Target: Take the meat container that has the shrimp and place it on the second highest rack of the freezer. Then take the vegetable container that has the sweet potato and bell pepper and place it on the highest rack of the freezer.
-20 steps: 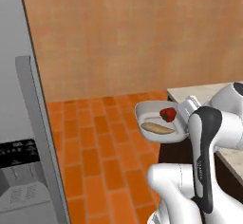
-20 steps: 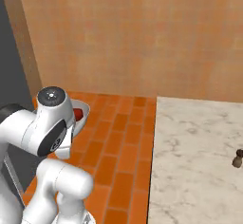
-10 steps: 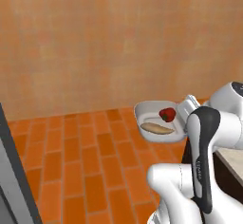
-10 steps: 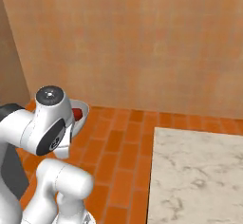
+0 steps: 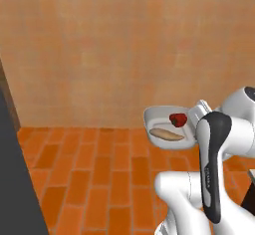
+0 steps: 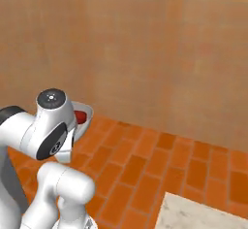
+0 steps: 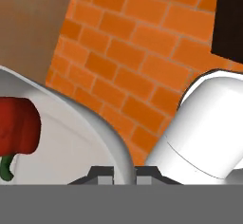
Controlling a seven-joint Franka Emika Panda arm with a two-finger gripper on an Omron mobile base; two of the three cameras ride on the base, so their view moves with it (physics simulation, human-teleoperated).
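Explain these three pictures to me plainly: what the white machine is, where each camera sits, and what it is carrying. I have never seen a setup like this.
The white machine is a robot arm on a base that can drive, in a computer-rendered kitchen. Two cameras ride on that base behind the arm, one to its left and one to its right; both look forward over the orange brick floor toward a tan wall. The third camera sits on the hand itself and looks along the fingers. The gripper is shut on the rim of a rounded white bowl, held up in the air above the floor. Inside the bowl lie a red bell pepper and a tan sweet potato. A corner of marble counter shows in the right base view.
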